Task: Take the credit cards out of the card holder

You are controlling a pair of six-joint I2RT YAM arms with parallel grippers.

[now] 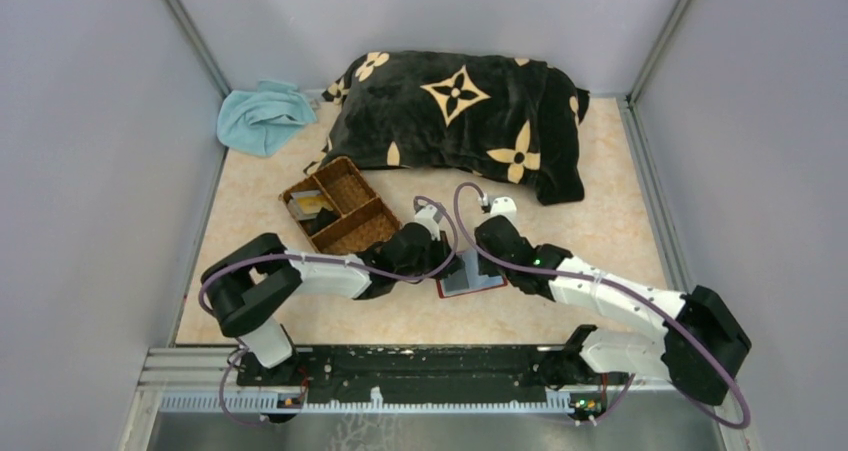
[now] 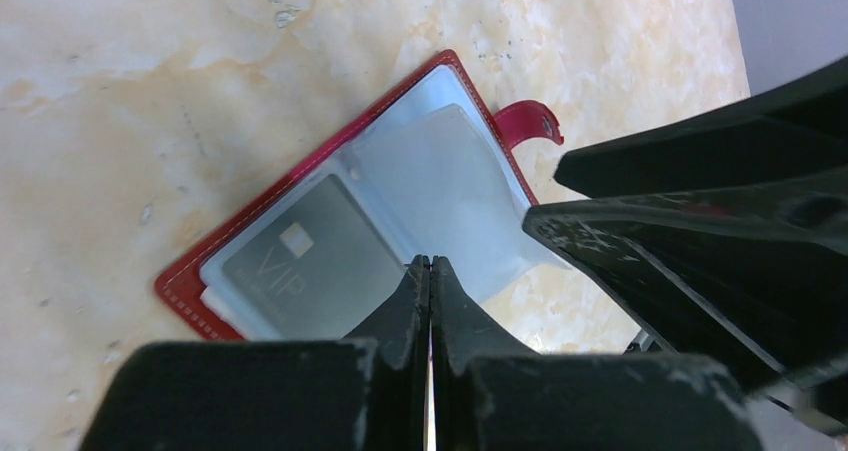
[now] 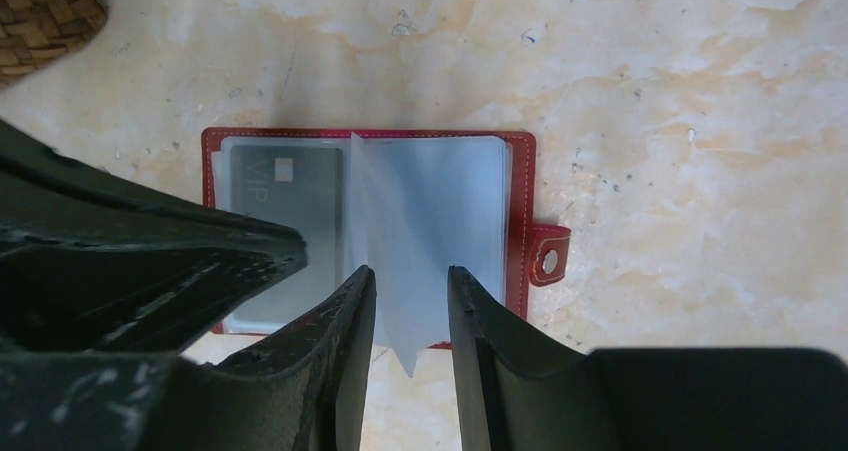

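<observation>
Left jaws closed, moving above the card holder [image 3: 522,211] as right jaws, parted, straddle its raised clear sleeve [image 3: 420,221] beside the grey card [image 3: 285,211].

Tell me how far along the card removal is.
Done: the holder lies open. In hand: the right jaws, open, straddle a clear sleeve; the left jaws are shut above the holder. Left: the VIP card sits in its pocket, not yet out.
</observation>
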